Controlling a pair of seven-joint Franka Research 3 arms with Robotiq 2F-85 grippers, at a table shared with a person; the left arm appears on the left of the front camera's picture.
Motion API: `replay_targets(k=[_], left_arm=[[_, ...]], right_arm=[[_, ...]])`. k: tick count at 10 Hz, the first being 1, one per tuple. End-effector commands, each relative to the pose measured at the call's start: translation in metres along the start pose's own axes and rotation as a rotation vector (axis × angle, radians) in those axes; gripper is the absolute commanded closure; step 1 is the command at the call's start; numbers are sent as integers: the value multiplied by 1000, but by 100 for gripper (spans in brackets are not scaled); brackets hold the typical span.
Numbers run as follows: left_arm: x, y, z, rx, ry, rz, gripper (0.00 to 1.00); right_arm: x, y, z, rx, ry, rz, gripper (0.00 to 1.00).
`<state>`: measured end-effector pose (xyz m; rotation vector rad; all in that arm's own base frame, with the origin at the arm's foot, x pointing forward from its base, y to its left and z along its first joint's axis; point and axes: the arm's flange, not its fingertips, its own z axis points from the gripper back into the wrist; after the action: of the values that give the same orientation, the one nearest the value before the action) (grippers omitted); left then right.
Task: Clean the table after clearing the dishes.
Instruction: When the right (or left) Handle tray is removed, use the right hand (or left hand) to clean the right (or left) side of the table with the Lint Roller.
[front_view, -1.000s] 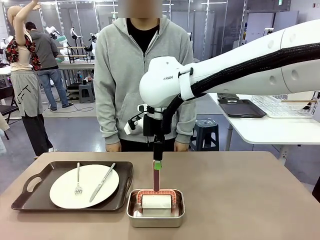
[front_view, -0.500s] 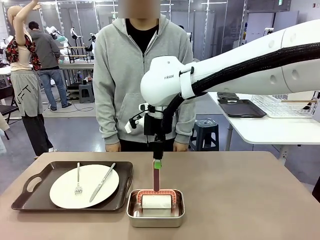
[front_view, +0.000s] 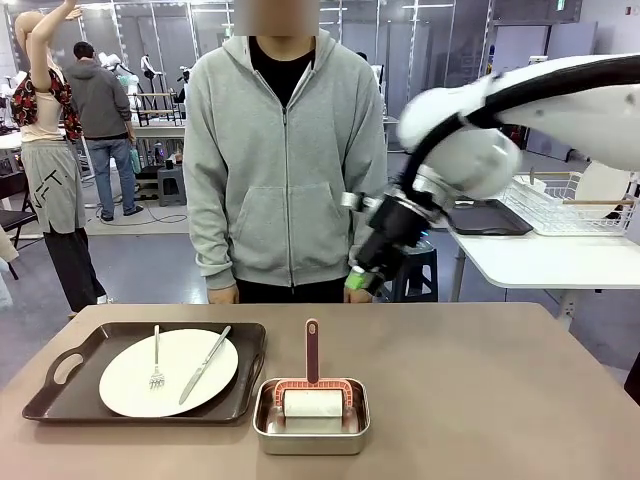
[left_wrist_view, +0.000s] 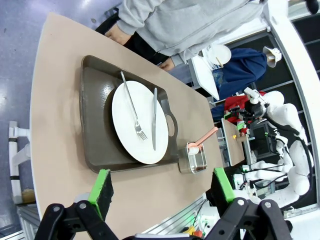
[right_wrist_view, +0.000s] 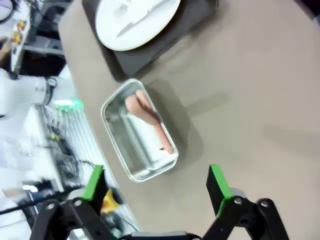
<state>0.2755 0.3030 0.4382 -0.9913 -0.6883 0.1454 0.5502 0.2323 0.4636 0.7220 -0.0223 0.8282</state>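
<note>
Right pincer released, fingers spread, nothing held; hangs above far edge of desk, centre-right of front frame, just in front of person. Left pincer likewise released, empty, high above desk. Plate with fork and knife sits on dark tray, lower left of front frame. Steel pan just beside tray, bottom centre, holds roller, handle sticking up

Right half of the table is open; tray, pan and upright handle block left.
</note>
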Motion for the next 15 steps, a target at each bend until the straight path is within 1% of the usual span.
replay_targets(k=[1, 2, 3, 4, 6, 9, 11, 12, 13, 14, 15], left_arm=[[0, -1, 3, 0, 0, -1, 0], [0, -1, 3, 0, 0, -1, 0], [0, -1, 3, 0, 0, -1, 0], [0, -1, 3, 0, 0, -1, 0], [0, -1, 3, 0, 0, -1, 0], [0, -1, 3, 0, 0, -1, 0], [0, -1, 3, 0, 0, -1, 0], [0, -1, 3, 0, 0, -1, 0], [0, -1, 3, 0, 0, -1, 0], [0, -1, 3, 0, 0, -1, 0], [0, -1, 3, 0, 0, -1, 0]], right_arm=[[-105, -35, 4, 386, -358, -217, 0], [-140, -58, 15, 485, -448, -285, 0], [-172, -77, 26, 516, -486, -363, 0], [-212, -98, 43, 515, -565, -412, 0], [-282, -134, 73, 604, -630, -472, 0], [-365, -181, 133, 578, -686, -527, 0], [-407, -198, 163, 560, -680, -541, 0], [-424, -204, 174, 555, -700, -545, 0], [-442, -208, 180, 547, -726, -580, 0], [-456, -210, 182, 536, -774, -610, 0], [-461, -213, 178, 488, -759, -679, 0]])
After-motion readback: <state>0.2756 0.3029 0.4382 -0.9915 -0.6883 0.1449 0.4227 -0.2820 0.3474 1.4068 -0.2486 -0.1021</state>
